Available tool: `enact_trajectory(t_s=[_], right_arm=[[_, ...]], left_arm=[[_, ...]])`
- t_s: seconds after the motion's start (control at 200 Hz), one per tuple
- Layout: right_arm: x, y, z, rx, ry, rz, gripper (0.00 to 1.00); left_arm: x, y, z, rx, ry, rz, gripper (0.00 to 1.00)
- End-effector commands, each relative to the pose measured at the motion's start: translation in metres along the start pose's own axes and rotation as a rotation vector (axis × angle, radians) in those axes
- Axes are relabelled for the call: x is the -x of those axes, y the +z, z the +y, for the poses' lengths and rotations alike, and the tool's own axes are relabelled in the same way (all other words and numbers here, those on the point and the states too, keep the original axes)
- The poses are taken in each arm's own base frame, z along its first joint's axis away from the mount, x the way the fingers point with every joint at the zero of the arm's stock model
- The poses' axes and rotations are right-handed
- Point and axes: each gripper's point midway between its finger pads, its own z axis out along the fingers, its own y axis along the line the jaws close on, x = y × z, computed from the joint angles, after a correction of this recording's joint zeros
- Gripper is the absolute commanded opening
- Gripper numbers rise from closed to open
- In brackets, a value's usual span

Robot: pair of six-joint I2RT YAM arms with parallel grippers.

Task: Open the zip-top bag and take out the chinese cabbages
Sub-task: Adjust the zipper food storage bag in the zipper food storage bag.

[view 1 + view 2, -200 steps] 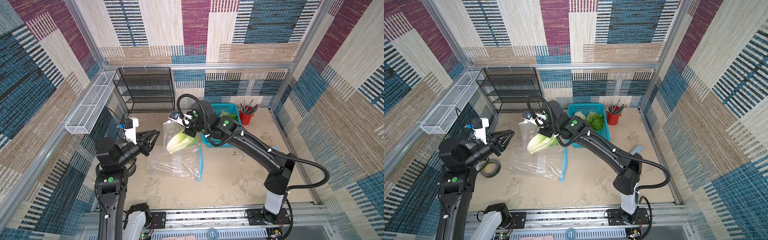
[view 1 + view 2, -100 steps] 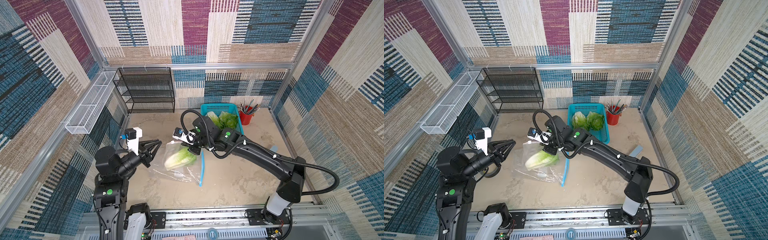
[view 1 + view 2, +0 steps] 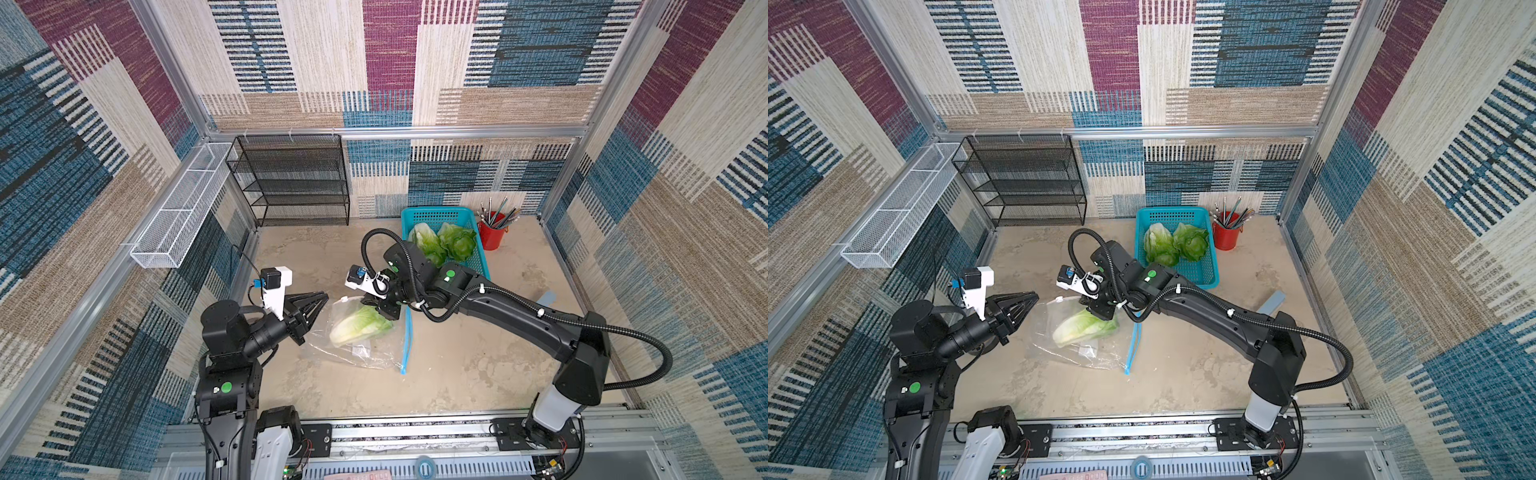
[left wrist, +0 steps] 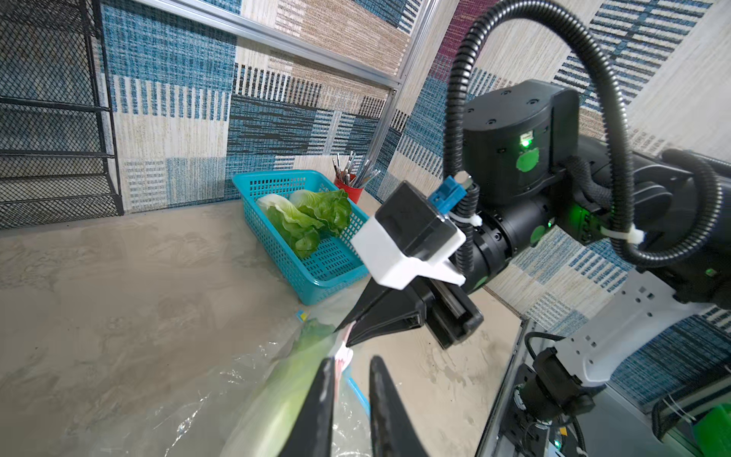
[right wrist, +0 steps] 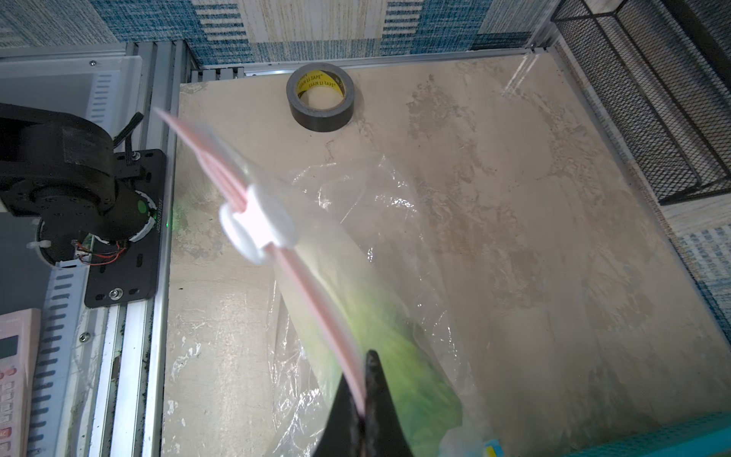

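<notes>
Cabbage (image 3: 360, 326) lies in the bag (image 3: 353, 355), just below my right claw (image 5: 360, 389), which pinches the bag's zip strip (image 5: 316, 308); my left claw (image 3: 325, 296), narrowly parted, hovers beside the bag.

A: Free room around the zip-top bag (image 3: 357, 349)?
B: Bare table (image 3: 457, 374) from 4 to 7 o'clock. Right arm (image 3: 511, 307) crosses at 3, blue basket (image 3: 436, 216) stands at 1, wire rack (image 3: 291, 187), well apart, at 11, left gripper (image 3: 323, 297) hovers at 10.
</notes>
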Motion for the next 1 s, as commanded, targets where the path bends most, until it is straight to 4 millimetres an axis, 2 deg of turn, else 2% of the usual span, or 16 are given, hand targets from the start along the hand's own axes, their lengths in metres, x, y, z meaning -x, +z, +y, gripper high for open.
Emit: enact_trajectory(t_s=[0.0, 0.571, 0.997], right_arm=[[0.010, 0.003, 0.003, 0.026, -0.005, -0.043, 0.00], [0.000, 0.017, 0.006, 0.066, -0.028, -0.009, 0.00], [-0.003, 0.019, 0.008, 0.076, -0.038, -0.001, 0.00]], left_arm=[[-0.004, 0.000, -0.004, -0.024, 0.054, 0.004, 0.20], [-0.039, 0.005, 0.001, -0.020, -0.029, 0.099, 0.18], [-0.060, 0.015, 0.023, 0.075, -0.021, 0.180, 0.16]])
